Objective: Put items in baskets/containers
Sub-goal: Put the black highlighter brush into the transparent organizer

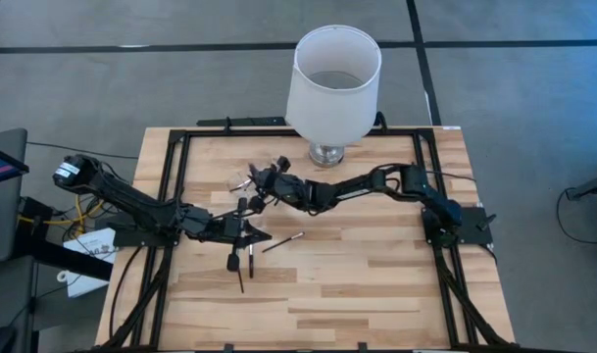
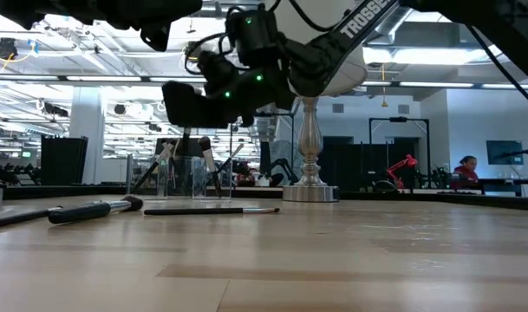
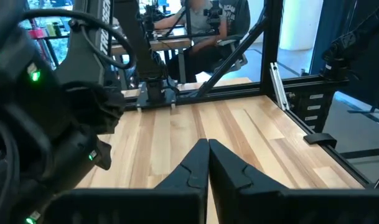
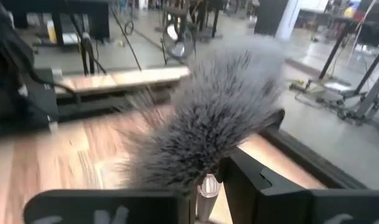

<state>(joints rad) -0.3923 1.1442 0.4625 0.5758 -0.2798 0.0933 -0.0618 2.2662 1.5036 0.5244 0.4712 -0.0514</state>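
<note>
bare surface (image 1: pixel 376 284) open ahead of the shut left gripper (image 1: pixel 262 235), only loose brushes (image 1: pixel 282 241) just beside it. right gripper (image 1: pixel 262 179), clamping a fluffy brush (image 4: pixel 208 130), crowds the clear container (image 2: pixel 184 176); lampshade (image 1: pixel 331 83) blocks behind.

Two black jointed arms, black cables along links, white TROSSEN lettering, green indicator lights, angular black jaws.

floor: grey (image 1: pixel 131 78), dark seams | ceiling: strip lights (image 2: pixel 472 84) | table: pale wood planks (image 1: pixel 376 284) | background: seated person (image 2: pixel 466 166)
</note>
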